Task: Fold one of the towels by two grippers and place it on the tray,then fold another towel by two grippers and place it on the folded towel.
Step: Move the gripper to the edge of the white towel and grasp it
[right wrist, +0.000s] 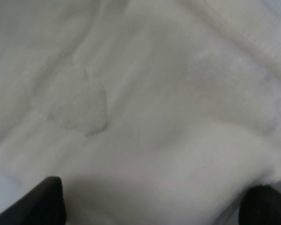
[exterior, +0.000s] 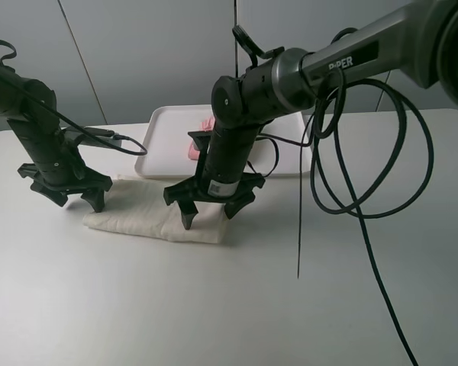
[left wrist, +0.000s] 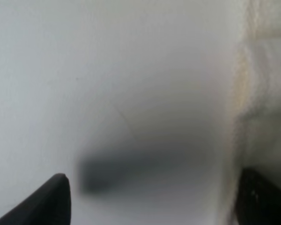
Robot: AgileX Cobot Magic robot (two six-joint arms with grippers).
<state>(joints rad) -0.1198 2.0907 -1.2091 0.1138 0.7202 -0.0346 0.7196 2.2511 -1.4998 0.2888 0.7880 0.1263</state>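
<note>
A white towel (exterior: 149, 217) lies folded into a long strip on the white table, in front of the tray. My left gripper (exterior: 78, 200) is open, just above the strip's left end; the left wrist view shows the towel's edge (left wrist: 264, 93) beside bare table. My right gripper (exterior: 211, 215) is open, low over the strip's right part; the right wrist view is filled with white towel (right wrist: 145, 117). A pink towel (exterior: 201, 139) lies in the white tray (exterior: 164, 145) behind, mostly hidden by the right arm.
The right arm's black cables (exterior: 366, 175) loop over the table to the right. A thin cable hangs down (exterior: 300, 229) near the towel's right end. The table's back edge runs behind the tray.
</note>
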